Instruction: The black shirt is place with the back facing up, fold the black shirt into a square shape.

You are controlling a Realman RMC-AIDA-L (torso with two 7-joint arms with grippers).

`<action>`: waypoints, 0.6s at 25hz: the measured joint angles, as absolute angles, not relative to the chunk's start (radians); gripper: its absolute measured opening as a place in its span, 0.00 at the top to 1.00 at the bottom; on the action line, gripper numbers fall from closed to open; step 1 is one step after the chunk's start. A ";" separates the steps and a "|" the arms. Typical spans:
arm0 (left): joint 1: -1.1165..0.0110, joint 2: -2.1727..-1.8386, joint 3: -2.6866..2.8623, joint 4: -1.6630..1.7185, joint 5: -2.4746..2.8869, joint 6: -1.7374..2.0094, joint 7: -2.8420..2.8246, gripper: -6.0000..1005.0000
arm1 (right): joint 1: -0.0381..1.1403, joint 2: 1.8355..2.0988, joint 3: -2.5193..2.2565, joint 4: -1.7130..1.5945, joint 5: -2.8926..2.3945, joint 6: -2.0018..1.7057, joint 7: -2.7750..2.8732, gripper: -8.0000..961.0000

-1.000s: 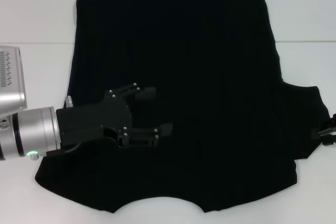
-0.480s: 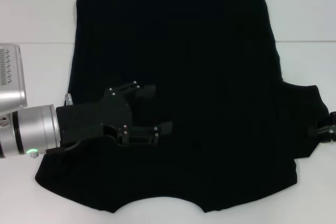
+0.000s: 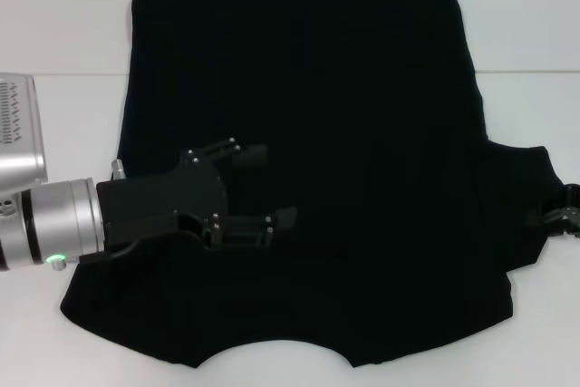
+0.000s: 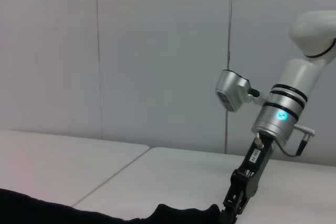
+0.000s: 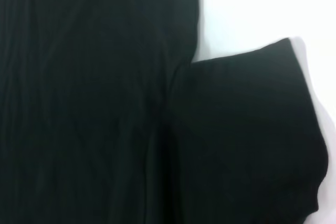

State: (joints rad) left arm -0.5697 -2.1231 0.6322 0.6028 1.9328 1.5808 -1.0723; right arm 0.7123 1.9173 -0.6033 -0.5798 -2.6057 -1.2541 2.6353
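Observation:
The black shirt (image 3: 362,133) lies spread flat on the white table (image 3: 63,33), its curved neckline toward me. Its right sleeve (image 3: 521,215) sticks out sideways, while no sleeve sticks out on the left. My left gripper (image 3: 267,188) hovers open over the shirt's near left part, fingers spread apart with nothing between them. My right gripper (image 3: 560,217) is at the outer edge of the right sleeve, mostly cut off by the frame. The right wrist view looks down on the sleeve (image 5: 247,129) and the body's side edge. The left wrist view shows the right arm (image 4: 278,114) reaching down to the cloth (image 4: 31,208).
A seam (image 3: 54,73) crosses the white table on both sides of the shirt. Bare table surrounds the cloth. A plain panelled wall (image 4: 157,51) stands behind the right arm.
My right gripper has crept slightly inward onto the edge of the right sleeve. The left gripper has stayed almost still over the shirt.

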 joint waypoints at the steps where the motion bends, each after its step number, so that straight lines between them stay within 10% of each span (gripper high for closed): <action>1: -0.570 -2.123 0.632 0.603 1.933 1.578 -1.072 0.07 | 0.713 1.919 -0.605 -0.580 -2.607 -1.255 2.634 0.57; 15: -0.569 -2.123 0.632 0.603 1.933 1.574 -1.073 0.07 | 0.728 1.925 -0.661 -0.580 -2.612 -1.253 2.651 0.95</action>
State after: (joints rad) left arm -0.5690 -2.1230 0.6320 0.6027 1.9328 1.5736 -1.0728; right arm 0.7283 1.9251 -0.6609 -0.5798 -2.6123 -1.2526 2.6506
